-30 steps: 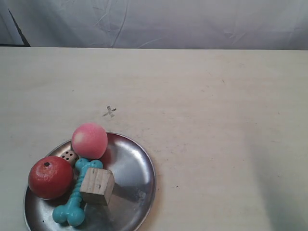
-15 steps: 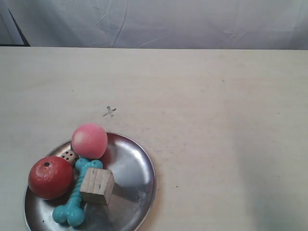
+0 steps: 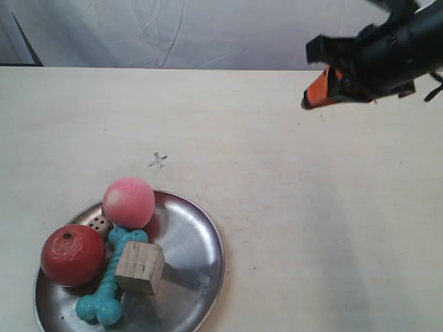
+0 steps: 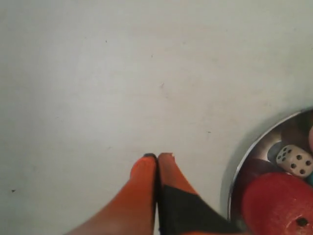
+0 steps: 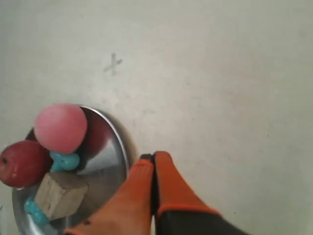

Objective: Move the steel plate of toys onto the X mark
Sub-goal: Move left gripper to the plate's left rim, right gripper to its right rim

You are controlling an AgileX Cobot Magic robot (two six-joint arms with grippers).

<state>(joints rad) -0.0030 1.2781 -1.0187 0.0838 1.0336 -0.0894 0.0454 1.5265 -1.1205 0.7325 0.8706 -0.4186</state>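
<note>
The steel plate (image 3: 187,256) lies at the near left of the table, below and left of the small grey X mark (image 3: 158,161). It holds a red ball (image 3: 72,254), a pink ball (image 3: 129,202), a teal bone (image 3: 104,297), a wooden cube (image 3: 140,267) and a die (image 3: 99,224). The gripper (image 3: 315,93) of the arm at the exterior view's right hangs high at the back right, far from the plate. My right gripper (image 5: 154,156) is shut and empty, high over the table; the X mark (image 5: 113,64) lies off to its left. My left gripper (image 4: 157,156) is shut and empty, high over the table.
The pale table (image 3: 311,207) stretches bare to the right of the plate and behind it. A white cloth backdrop (image 3: 221,31) hangs along the far edge. A dark strip (image 3: 24,38) shows at the back left corner.
An arm with an orange-tipped gripper has come into the exterior view at the upper right, where only a faint shadow lay before. The plate and toys have not moved.
</note>
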